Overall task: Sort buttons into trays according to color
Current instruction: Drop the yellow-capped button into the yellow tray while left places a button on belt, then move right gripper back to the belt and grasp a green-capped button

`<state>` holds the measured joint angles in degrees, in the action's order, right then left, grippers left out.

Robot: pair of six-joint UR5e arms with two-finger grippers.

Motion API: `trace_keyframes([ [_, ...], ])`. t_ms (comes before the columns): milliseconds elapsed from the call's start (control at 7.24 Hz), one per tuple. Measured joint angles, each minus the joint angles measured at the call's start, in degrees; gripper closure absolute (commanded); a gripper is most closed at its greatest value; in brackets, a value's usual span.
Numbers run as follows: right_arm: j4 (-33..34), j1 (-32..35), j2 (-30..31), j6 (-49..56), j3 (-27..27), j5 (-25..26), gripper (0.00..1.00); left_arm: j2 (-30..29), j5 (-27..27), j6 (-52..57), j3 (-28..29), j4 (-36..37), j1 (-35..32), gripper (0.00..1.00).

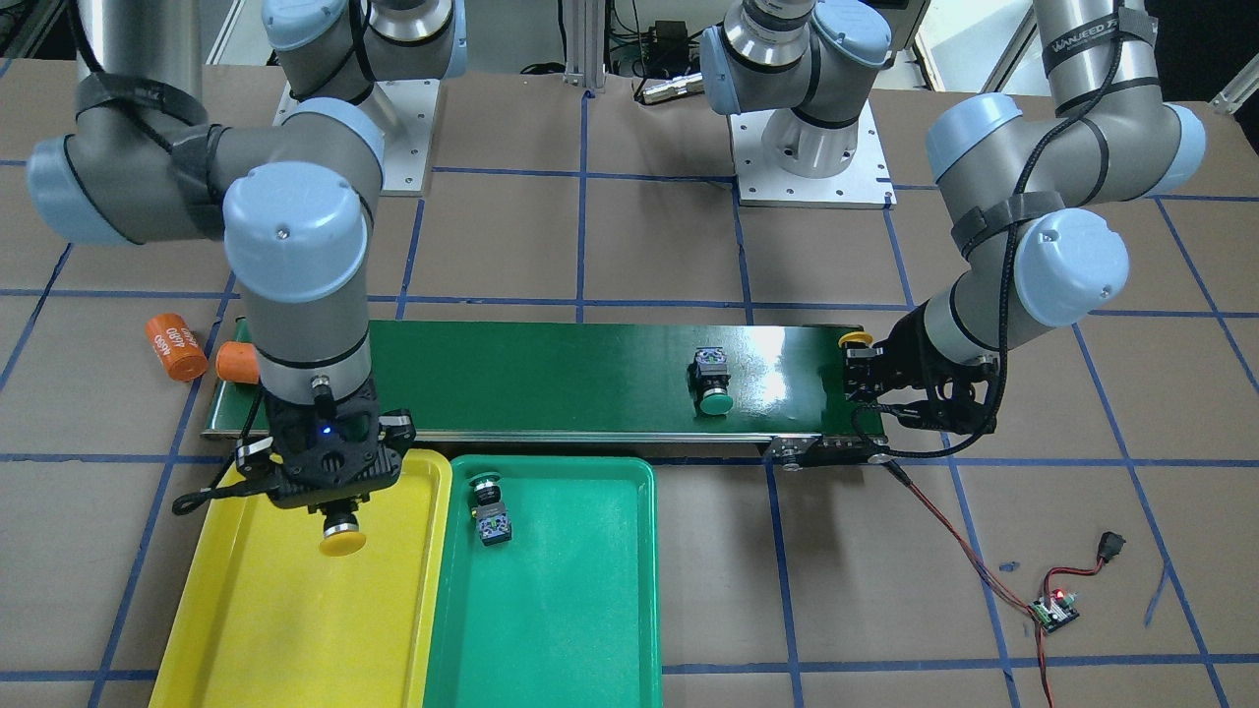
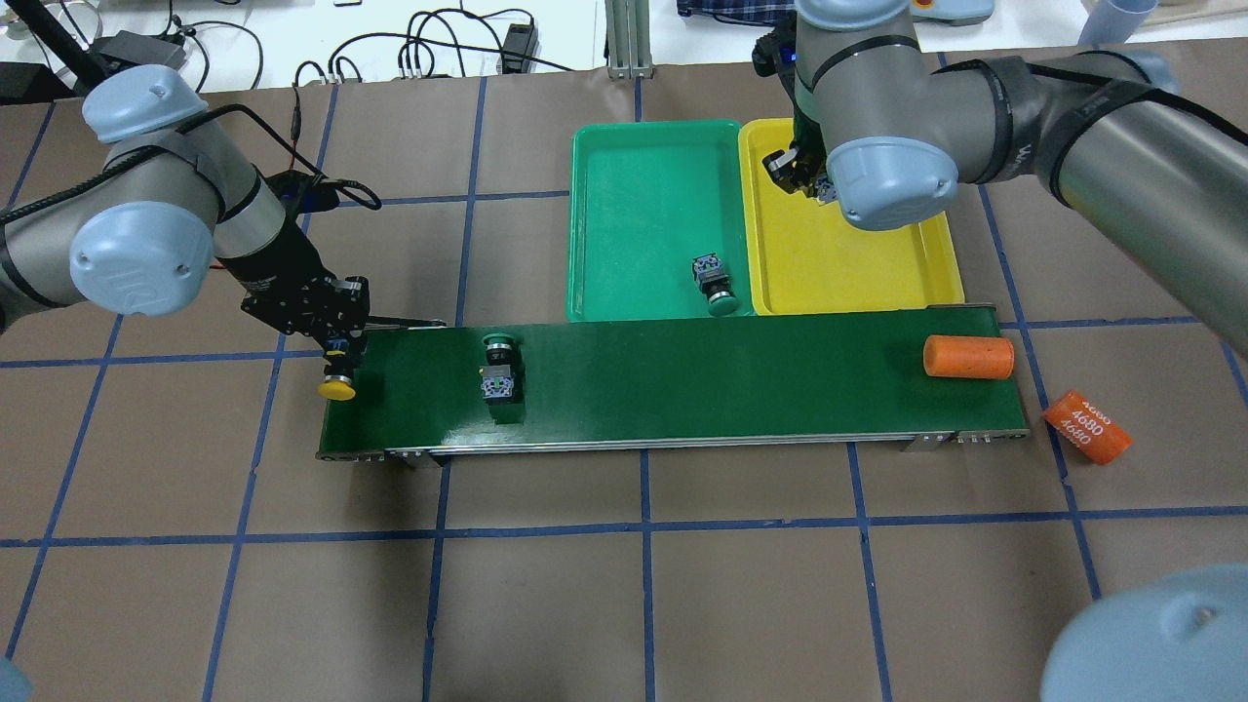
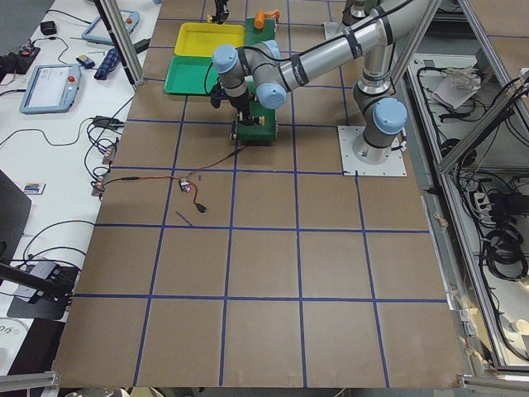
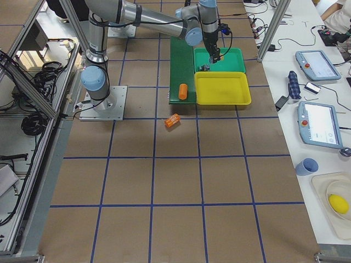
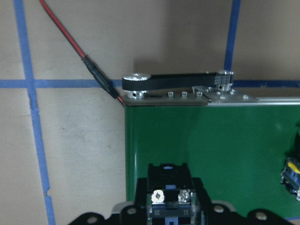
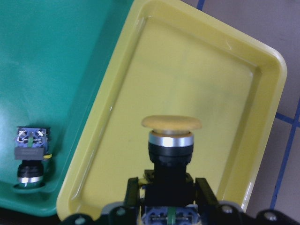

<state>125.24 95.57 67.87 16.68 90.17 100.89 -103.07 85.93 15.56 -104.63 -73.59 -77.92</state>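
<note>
My right gripper [image 1: 339,509] is shut on a yellow-capped button [image 1: 342,539] and holds it sideways over the yellow tray [image 1: 246,629]; the right wrist view shows the cap [image 6: 171,123] sticking out beyond my fingers. My left gripper [image 2: 338,363] is shut on the other yellow-capped button [image 2: 338,389] at the conveyor's end on my left. One green-capped button [image 2: 499,366] lies on the belt. Another green-capped button [image 2: 715,283] lies in the green tray [image 2: 634,214], near the corner next to the yellow tray.
The long dark-green conveyor [image 2: 682,380] runs across the table in front of both trays. One orange cylinder [image 2: 968,357] lies on its right end, another orange cylinder [image 2: 1086,426] on the table beside it. A red and black cable [image 1: 944,531] runs from the motor end.
</note>
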Motion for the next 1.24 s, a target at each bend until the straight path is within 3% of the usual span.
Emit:
trace_keyframes([
  [138, 2.7, -1.7, -2.7, 2.2, -0.6, -0.2, 0.7, -0.4, 0.0, 0.8, -0.1, 0.9, -0.2, 1.0],
  [276, 5.6, -2.7, -5.5, 3.2, -0.8, -0.5, 0.01, -0.8, 0.0, 1.2, -0.2, 1.4, -0.2, 0.32],
  [414, 7.0, -3.2, -7.2, 3.4, -0.7, -0.7, 0.0, -1.2, 0.0, 1.3, -0.3, 1.9, -0.3, 0.0],
  [829, 6.3, -2.9, -6.1, 2.9, -0.2, -0.7, 0.0, -0.3, -0.1, 0.9, 0.2, 2.4, -0.5, 0.0],
  [1243, -4.6, 0.8, 2.5, -4.6, 0.5, -0.7, 0.0, 5.6, 1.4, 0.2, 6.6, -2.8, -0.6, 0.0],
])
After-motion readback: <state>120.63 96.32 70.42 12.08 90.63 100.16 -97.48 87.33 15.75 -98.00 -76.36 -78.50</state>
